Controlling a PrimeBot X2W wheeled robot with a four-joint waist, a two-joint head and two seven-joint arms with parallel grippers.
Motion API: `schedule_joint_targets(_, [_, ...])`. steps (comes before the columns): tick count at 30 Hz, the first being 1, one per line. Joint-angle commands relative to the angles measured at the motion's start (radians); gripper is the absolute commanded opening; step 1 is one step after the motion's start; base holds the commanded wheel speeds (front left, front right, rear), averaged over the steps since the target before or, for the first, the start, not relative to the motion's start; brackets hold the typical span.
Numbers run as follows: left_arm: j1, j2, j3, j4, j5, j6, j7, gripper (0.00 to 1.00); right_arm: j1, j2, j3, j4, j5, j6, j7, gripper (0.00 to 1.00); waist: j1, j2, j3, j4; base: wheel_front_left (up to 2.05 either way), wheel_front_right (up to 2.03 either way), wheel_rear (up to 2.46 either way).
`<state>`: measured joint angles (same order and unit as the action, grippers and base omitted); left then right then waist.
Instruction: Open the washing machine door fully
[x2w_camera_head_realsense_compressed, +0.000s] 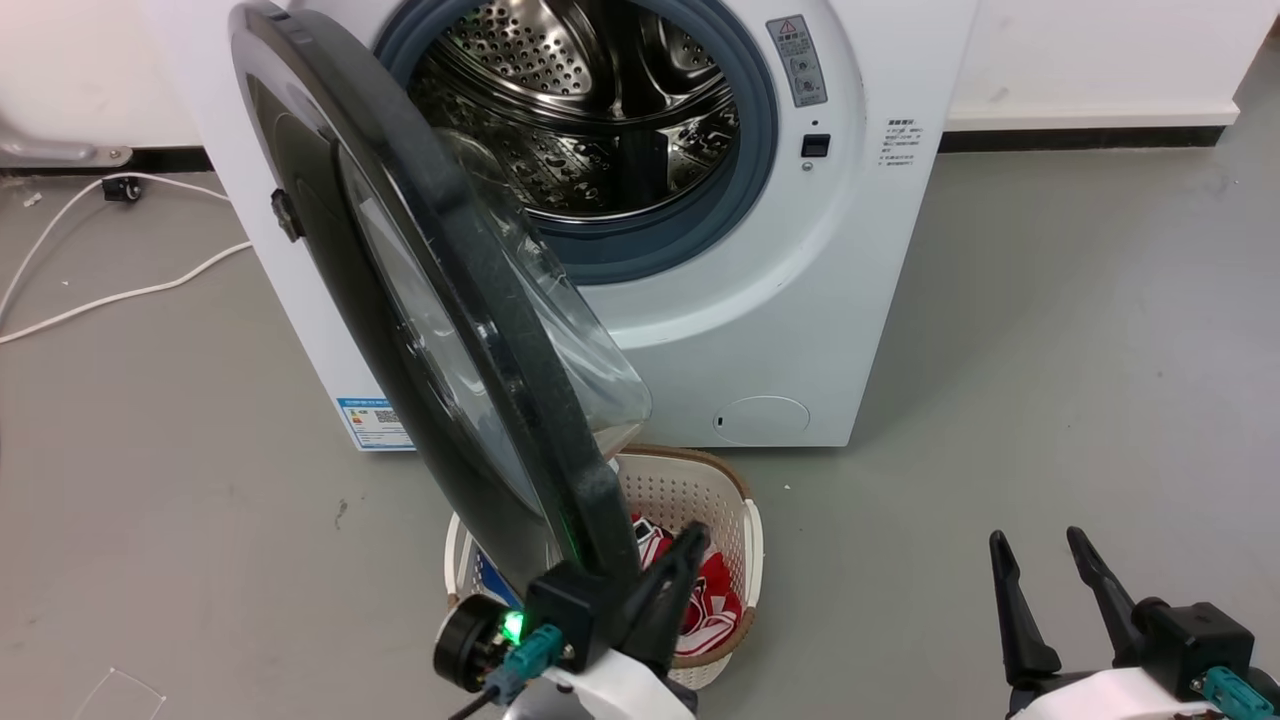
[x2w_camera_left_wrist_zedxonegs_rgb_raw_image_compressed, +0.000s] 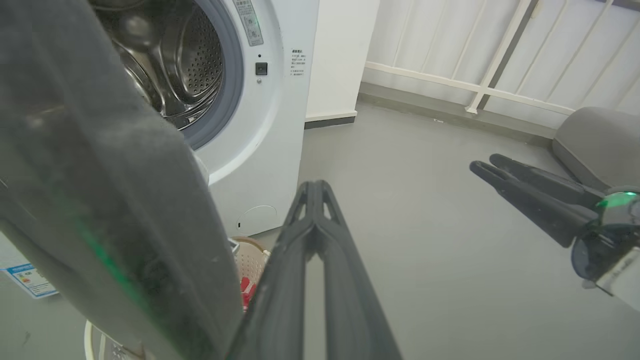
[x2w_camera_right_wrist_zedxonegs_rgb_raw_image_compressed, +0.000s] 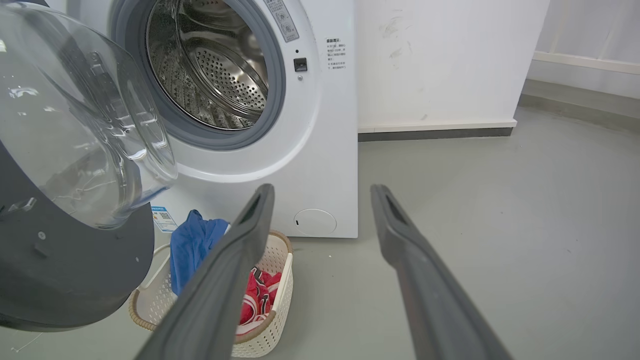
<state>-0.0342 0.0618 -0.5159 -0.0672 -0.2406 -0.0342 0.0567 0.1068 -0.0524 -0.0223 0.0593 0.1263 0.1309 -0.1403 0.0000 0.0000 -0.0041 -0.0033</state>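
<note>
- The left gripper (x2w_camera_head_realsense_compressed: 686, 545) is low down, right by the bottom edge of the washing machine door (x2w_camera_head_realsense_compressed: 470, 330). Its two fingers (x2w_camera_left_wrist_zedxonegs_rgb_raw_image_compressed: 300, 260) are pressed together with nothing between them.
- The fingers sit on the inside of the door, the side with the glass bowl (x2w_camera_right_wrist_zedxonegs_rgb_raw_image_compressed: 75, 125). They look like they touch the black rim, but it is hard to be sure.
- The door hangs from the left side of the washing machine (x2w_camera_head_realsense_compressed: 780, 300). It is swung about half way out, so it is not fully open yet.
- What could go wrong: the fingers only lean on the door and do not hold it. If they slide off the smooth rim, the door might stop or swing back.
- Another risk: the basket (x2w_camera_head_realsense_compressed: 690, 490) with red and blue clothes sits just under the door's low edge. A low push might bump it.
- The left arm comes up from the bottom of the head view. Its fingers point up and away, along the door's edge.
- The right gripper (x2w_camera_head_realsense_compressed: 1036, 540) waits well off to the side over the grey floor (x2w_camera_head_realsense_compressed: 1000, 350). Its fingers are spread apart and hold nothing.
</note>
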Motion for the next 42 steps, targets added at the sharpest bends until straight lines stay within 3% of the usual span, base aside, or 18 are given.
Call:
schedule_joint_targets(1, [-0.018, 0.000, 0.016, 0.028, -0.009, 0.021, -0.019, 0.00, -0.014, 0.003, 0.002, 0.000, 0.000, 0.000, 0.001, 1.00, 0.0000, 0.0000, 0.003, -0.006, 0.00, 0.00, 0.00])
schedule_joint_targets(13, [0.009, -0.006, 0.061, 0.078, -0.051, 0.130, -0.088, 0.00, -0.013, 0.003, -0.001, 0.018, 0.014, 0.000, 0.001, 1.00, 0.0000, 0.0000, 0.000, 0.007, 0.00, 0.00, 0.00])
schedule_joint_targets(24, [0.077, 0.013, 0.071, 0.020, -0.058, 0.168, -0.101, 0.00, -0.015, 0.003, -0.005, 0.023, 0.023, 0.000, 0.001, 1.00, 0.0000, 0.0000, 0.004, 0.048, 0.00, 0.00, 0.00])
schedule_joint_targets(42, [0.162, 0.024, 0.115, -0.055, -0.044, 0.256, -0.164, 0.00, -0.016, 0.003, -0.023, 0.010, 0.008, 0.000, 0.003, 1.00, 0.0000, 0.0000, 0.016, 0.218, 0.00, 0.00, 0.00])
